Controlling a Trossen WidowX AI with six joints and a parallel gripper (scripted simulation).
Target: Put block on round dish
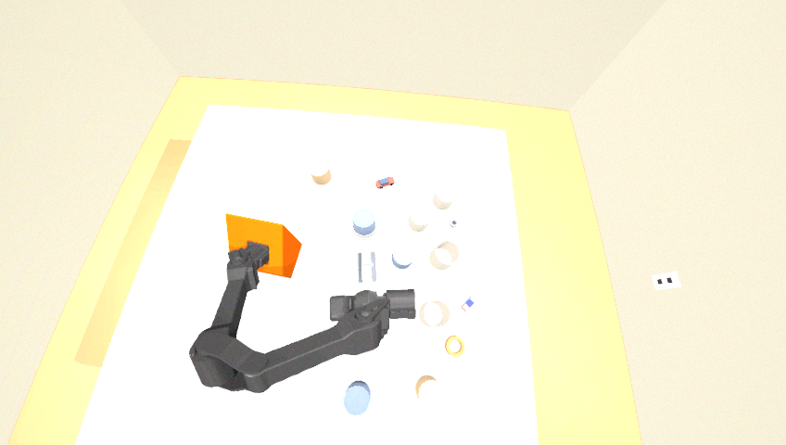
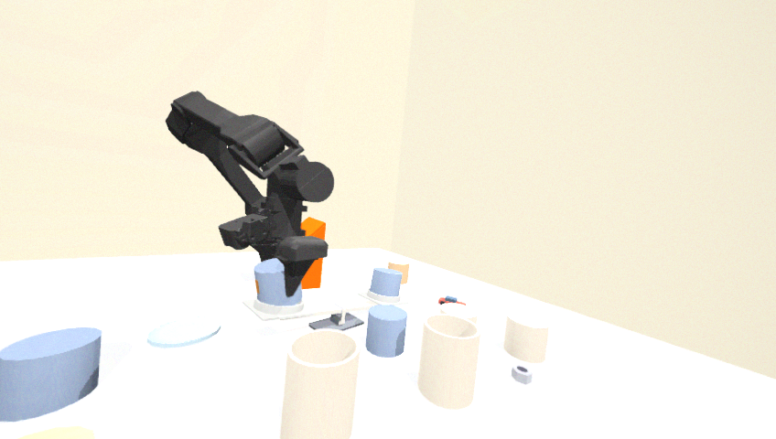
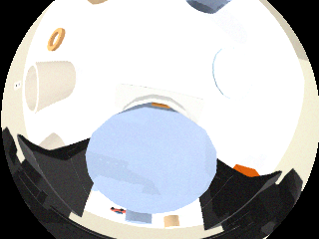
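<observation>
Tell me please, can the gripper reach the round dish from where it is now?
Probably yes. The gripper is shut on the near balance cup, and the round dish lies flat beside it with nothing standing between them; the cup must stay off it.

Pale blue cup [image 2: 276, 283] upright on balance [image 2: 327, 314] end, twin cup [image 2: 385, 283] opposite, round dish [image 2: 183, 332] beside.
</observation>
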